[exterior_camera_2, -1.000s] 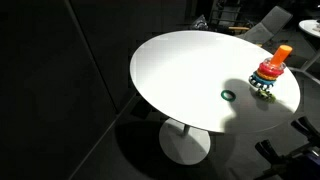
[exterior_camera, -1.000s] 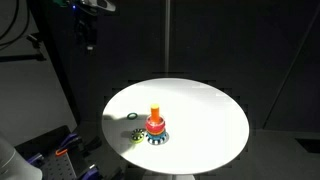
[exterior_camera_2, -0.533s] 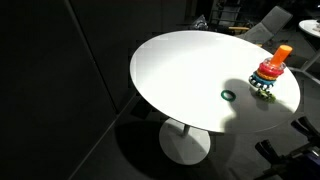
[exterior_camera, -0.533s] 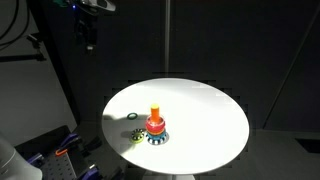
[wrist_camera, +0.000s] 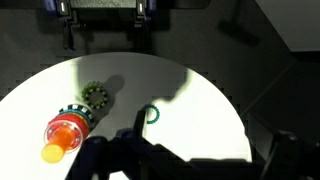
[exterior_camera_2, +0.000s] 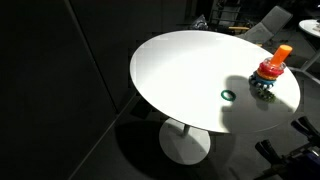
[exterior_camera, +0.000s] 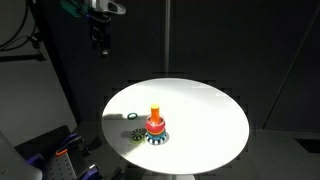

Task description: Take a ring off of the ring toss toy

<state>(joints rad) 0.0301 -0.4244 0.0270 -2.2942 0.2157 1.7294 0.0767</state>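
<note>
The ring toss toy (exterior_camera: 155, 126) stands on a round white table (exterior_camera: 210, 110): an orange peg with rings of several colours on a black-and-white patterned base. It also shows in the other exterior view (exterior_camera_2: 270, 72) and in the wrist view (wrist_camera: 65, 131). A loose green ring (wrist_camera: 152, 115) lies flat on the table beside it, seen in both exterior views (exterior_camera: 133, 117) (exterior_camera_2: 228, 96). A patterned ring (wrist_camera: 95, 97) lies near the base. My gripper (exterior_camera: 100, 38) hangs high above the table's far side, well apart from the toy. Its fingers (wrist_camera: 105, 25) are open and empty.
The table (exterior_camera_2: 180, 70) stands on a single pedestal in a dark room with black curtains. Blue equipment (exterior_camera: 50, 155) sits low beside the table. Chairs (exterior_camera_2: 270, 20) stand behind it. The table edge (wrist_camera: 235, 110) curves close to the loose green ring.
The gripper has shifted a little sideways, toward the table, at the same height. The toy and the loose rings have not moved.
</note>
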